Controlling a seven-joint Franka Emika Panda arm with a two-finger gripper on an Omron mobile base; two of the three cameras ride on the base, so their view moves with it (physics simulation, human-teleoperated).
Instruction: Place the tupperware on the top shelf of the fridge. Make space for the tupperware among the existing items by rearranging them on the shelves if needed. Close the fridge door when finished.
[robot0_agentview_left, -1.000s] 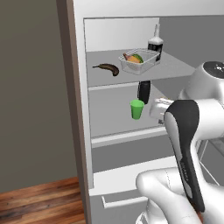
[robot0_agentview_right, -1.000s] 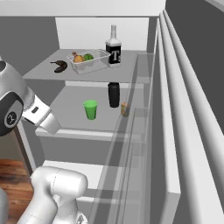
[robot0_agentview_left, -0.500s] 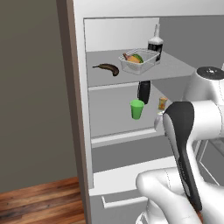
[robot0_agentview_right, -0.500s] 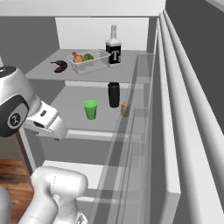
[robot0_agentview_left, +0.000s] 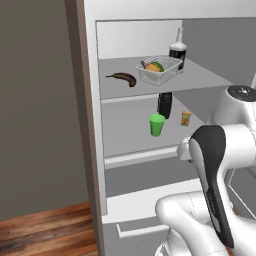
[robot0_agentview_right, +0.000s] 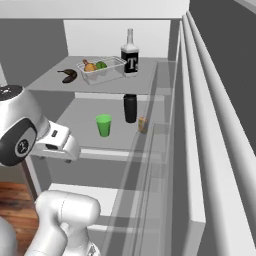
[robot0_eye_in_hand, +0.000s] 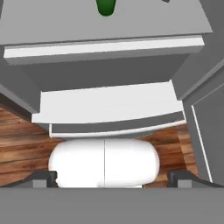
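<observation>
Three things share the top shelf (robot0_agentview_left: 200, 75); right half partly filled.

1. Tupperware (robot0_agentview_left: 159, 69) (robot0_agentview_right: 102, 69): clear lidless tray with green and orange food, flat on the top shelf (robot0_agentview_left: 200, 77) (robot0_agentview_right: 50, 80), between the banana (robot0_agentview_left: 123, 78) (robot0_agentview_right: 68, 75) and the clear-necked bottle (robot0_agentview_left: 177, 50) (robot0_agentview_right: 130, 56).
2. Fridge (robot0_agentview_left: 92, 150): open, door (robot0_agentview_right: 210, 150) swung wide.
3. Lower shelf: green cup (robot0_agentview_left: 157, 124) (robot0_agentview_right: 104, 125) (robot0_eye_in_hand: 105, 6), black bottle (robot0_agentview_left: 165, 104) (robot0_agentview_right: 130, 108), orange jar (robot0_agentview_left: 185, 118) (robot0_agentview_right: 142, 124), all upright.

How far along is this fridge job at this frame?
Done: the tupperware sits on the top shelf between the banana and the bottle. In hand: nothing; the gripper is open and empty, pointing down at the drawer front. Left: the fridge door stands open and needs closing.
</observation>
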